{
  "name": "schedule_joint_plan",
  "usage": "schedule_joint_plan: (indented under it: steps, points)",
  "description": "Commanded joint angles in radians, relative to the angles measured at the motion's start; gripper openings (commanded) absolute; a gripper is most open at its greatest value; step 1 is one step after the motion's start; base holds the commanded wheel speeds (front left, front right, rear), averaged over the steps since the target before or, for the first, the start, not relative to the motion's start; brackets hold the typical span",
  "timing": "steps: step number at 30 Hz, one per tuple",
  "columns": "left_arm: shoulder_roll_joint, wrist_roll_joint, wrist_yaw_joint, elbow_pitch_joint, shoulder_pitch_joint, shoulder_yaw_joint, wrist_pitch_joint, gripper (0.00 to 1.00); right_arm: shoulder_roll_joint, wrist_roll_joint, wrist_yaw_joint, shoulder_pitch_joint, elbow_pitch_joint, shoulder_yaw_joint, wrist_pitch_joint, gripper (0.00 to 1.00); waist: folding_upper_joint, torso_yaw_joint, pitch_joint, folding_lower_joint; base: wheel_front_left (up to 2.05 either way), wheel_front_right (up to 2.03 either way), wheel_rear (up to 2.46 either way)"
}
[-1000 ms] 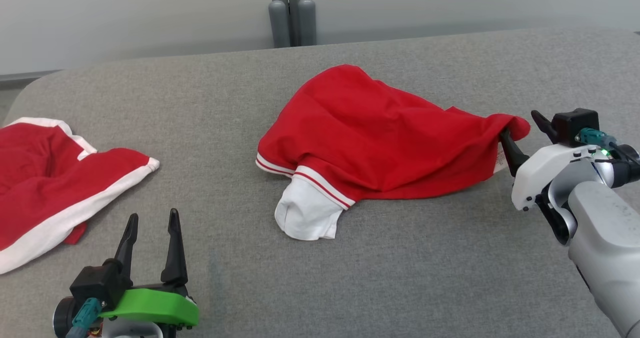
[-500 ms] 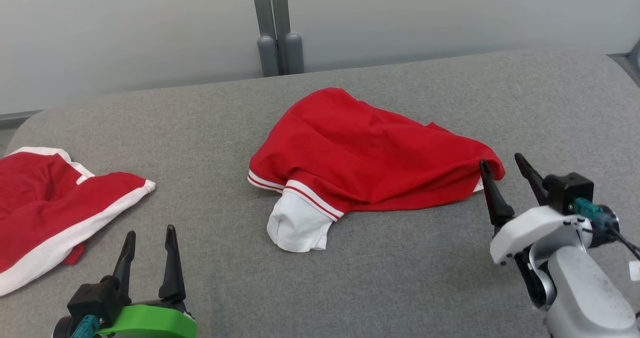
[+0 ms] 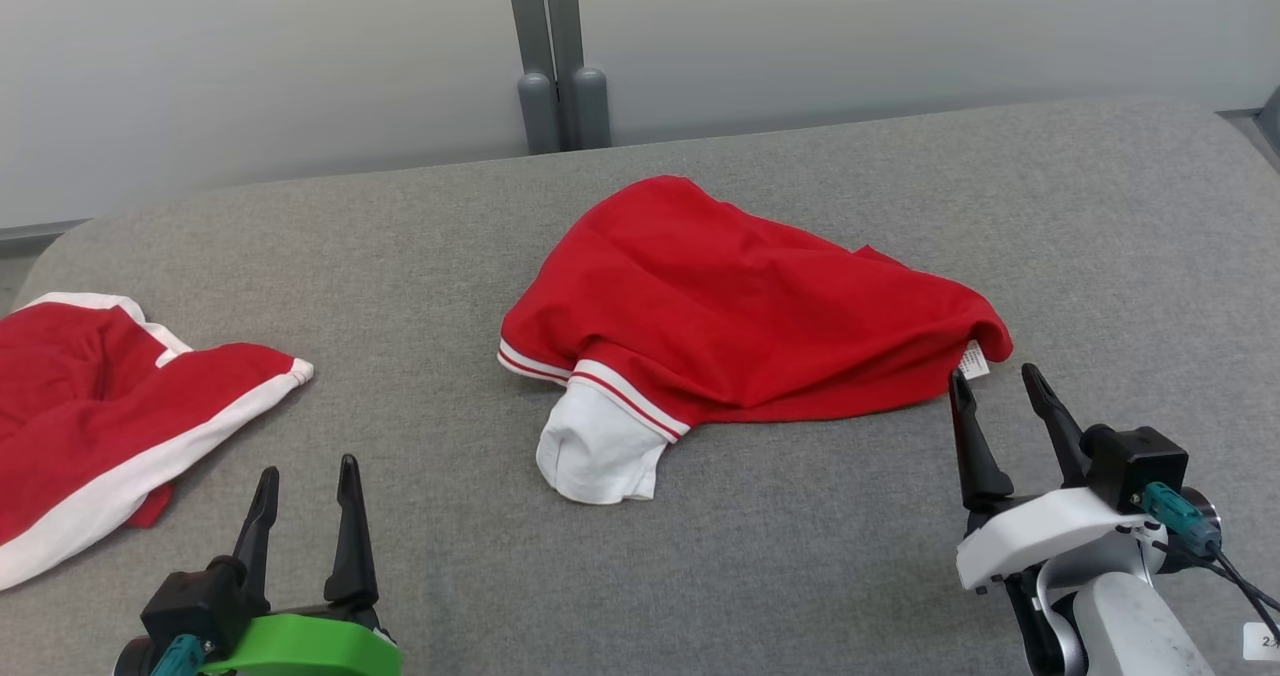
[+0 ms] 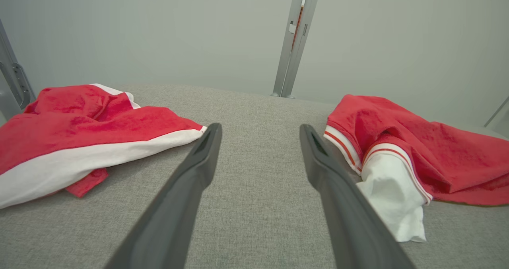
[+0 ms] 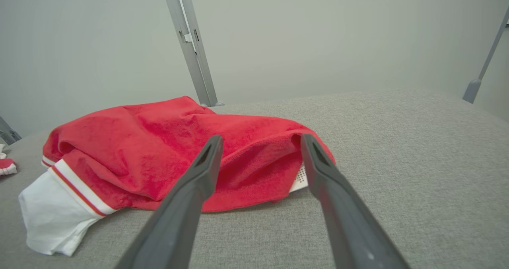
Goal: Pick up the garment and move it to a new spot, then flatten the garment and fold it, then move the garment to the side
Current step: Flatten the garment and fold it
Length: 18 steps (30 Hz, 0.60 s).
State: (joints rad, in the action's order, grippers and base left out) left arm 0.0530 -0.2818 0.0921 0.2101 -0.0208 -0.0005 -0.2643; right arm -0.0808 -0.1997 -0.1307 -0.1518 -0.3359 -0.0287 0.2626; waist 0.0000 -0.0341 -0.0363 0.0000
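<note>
Lying crumpled: red cloth garment [image 3: 740, 306] with white-and-red striped trim, roughly mid-way across the grey fabric-covered desk [image 3: 800, 556]. A white cloth section [image 3: 597, 451] pokes out from under its near-left hem. A small white label [image 3: 973, 361] shows at its right end.

Right end effector [image 3: 994, 376]: fingers spread wide, nothing held, tips just beside the garment's right end, below the label. Contact cannot be told. In the right wrist view the garment [image 5: 159, 149] lies beyond both fingers.

Left end effector [image 3: 308, 468]: wide open, empty, over bare desk, well apart from the garment.

Second red garment [image 3: 100, 396], broad white band, lies at the desk's left edge. Grey metal post [image 3: 555, 46] stands behind, against a pale wall [image 3: 900, 26].
</note>
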Motion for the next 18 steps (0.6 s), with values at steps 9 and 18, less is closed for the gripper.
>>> schedule_joint_plan:
  steps: [9, 18]
  points:
    - [-0.001, -0.022, 0.016, 0.019, 0.027, -0.040, 0.004, 1.00, 0.003, -0.010, 0.000, -0.011, -0.019, -0.011, 0.003, 1.00, 0.0000, 0.008, -0.006, 0.0000, 0.00, 0.00, 0.00]
    - [0.045, -0.096, 0.038, 0.113, 0.125, -0.220, 0.242, 1.00, -0.004, -0.020, 0.000, -0.043, -0.034, -0.032, 0.003, 1.00, 0.0000, -0.014, -0.026, 0.0000, 0.00, 0.00, 0.00]
